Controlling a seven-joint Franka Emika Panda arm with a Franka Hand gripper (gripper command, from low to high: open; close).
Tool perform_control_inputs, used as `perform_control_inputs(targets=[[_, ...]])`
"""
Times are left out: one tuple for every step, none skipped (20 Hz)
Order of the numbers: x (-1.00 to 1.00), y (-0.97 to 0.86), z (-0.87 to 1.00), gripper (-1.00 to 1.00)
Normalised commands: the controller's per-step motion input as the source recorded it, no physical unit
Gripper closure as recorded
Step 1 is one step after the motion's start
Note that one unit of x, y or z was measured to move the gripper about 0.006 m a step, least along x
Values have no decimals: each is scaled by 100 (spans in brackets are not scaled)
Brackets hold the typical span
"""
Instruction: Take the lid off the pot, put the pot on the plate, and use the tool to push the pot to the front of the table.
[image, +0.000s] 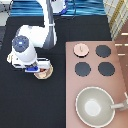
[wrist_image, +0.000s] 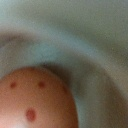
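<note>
On the black counter (image: 55, 107), the gripper (image: 35, 67) hangs low over the pink-beige pot (image: 44, 73), which appears to sit on the plate; its fingers' state cannot be told. At the pot's two o'clock, the pale-pink, knobbed lid (image: 80, 49) lies on the stove (image: 120, 70).

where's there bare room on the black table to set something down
Bare black table fills the exterior view's bottom left, bordered by the stove on the right, and there is a strip along the top. It is crowded at the left middle, where the gripper sits low over the pot on the plate. The lid lies on the stove.
</note>
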Motion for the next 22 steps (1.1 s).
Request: perform_control_inputs(targets=[[-51,7,-2,100],[-51,6,-2,100],[-47,4,0,100],[-46,2,0,100],[-39,0,0,100],[-34,0,0,100],[-33,0,0,100],[-29,-1,0,100],[-25,-7,0,100],[-23,-9,0,100],[-21,-7,0,-100],[-19,-6,0,-100],[-19,-3,0,-100],[-21,0,1,-100],[-12,0,27,-100],[-17,0,41,-100],[-21,0,53,-100],[-19,0,58,-100],[-21,0,69,-100],[-21,0,76,-100],[-26,-2,83,-100],[-27,-7,85,-100]])
